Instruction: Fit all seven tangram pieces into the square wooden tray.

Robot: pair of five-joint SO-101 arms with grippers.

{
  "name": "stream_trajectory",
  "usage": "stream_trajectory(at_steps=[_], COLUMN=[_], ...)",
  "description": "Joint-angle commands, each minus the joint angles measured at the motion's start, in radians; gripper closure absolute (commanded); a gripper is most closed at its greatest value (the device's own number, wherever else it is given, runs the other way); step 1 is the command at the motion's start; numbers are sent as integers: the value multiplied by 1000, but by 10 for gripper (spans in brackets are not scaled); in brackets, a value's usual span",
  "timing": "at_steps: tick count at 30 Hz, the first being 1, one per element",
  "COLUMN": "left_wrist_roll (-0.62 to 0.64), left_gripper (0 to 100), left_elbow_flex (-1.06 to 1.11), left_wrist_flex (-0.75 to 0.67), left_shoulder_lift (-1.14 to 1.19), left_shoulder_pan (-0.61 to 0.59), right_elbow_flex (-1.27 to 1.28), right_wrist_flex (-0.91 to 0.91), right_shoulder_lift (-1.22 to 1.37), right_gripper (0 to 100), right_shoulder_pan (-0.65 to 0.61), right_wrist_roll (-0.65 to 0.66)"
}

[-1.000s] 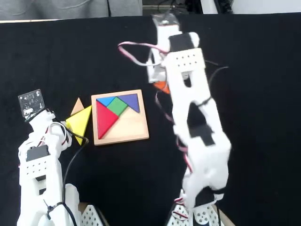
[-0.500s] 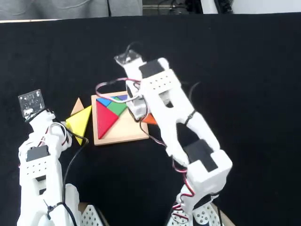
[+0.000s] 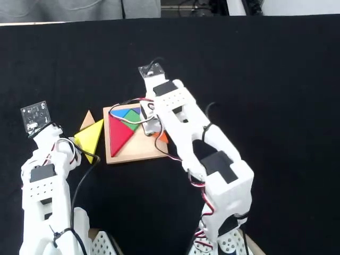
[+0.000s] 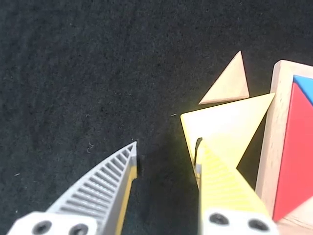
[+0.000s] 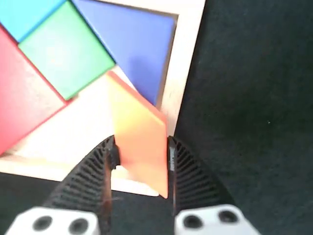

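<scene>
The square wooden tray [image 3: 139, 153] [image 5: 185, 58] holds a red triangle [image 3: 119, 133] [image 5: 22, 93], a green square [image 3: 132, 121] [image 5: 63, 54], a light blue piece [image 3: 120, 112] [image 5: 27, 14] and a dark blue piece [image 5: 129, 46]. My right gripper [image 3: 155, 130] [image 5: 141, 149] is shut on an orange piece [image 5: 139, 142] [image 3: 162, 136], held tilted over the tray's right rim. A yellow triangle [image 3: 91, 137] [image 4: 225, 127] and a small tan triangle [image 3: 87, 120] [image 4: 227, 83] lie left of the tray. My left gripper [image 4: 166, 164] [image 3: 74, 149] is open, one fingertip [image 4: 208, 161] at the yellow triangle's edge.
Black cloth covers the whole table [image 3: 265, 79]. The right arm [image 3: 212, 159] stretches across the middle toward the tray. The left arm [image 3: 45, 180] stands at the lower left. Open cloth lies to the right and at the back.
The right arm has swung from the back of the table down and left with the orange piece, bringing it over the tray's right side. The left arm has not moved.
</scene>
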Motion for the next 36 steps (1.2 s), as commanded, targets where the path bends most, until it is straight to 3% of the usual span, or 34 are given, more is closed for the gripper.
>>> stream_trajectory(at_steps=[1,8,24,31,36], left_wrist_roll=[5,5,5,5,5], left_gripper=[802,802,802,802,802], left_elbow_flex=[-5,-5,-5,-5,-5], left_wrist_flex=[-12,-12,-12,-12,-12], left_shoulder_lift=[-21,-21,-21,-21,-21], left_shoulder_pan=[-12,-13,-13,-13,-13], right_elbow_flex=[-2,-18,-45,-45,-39], right_wrist_flex=[-8,-23,-32,-25,-8], right_shoulder_lift=[-15,30,73,58,-50], right_gripper=[987,987,984,788,787], right_shoulder_pan=[-37,-81,-26,-32,-35], right_wrist_roll=[-17,-123,-121,-97,-58])
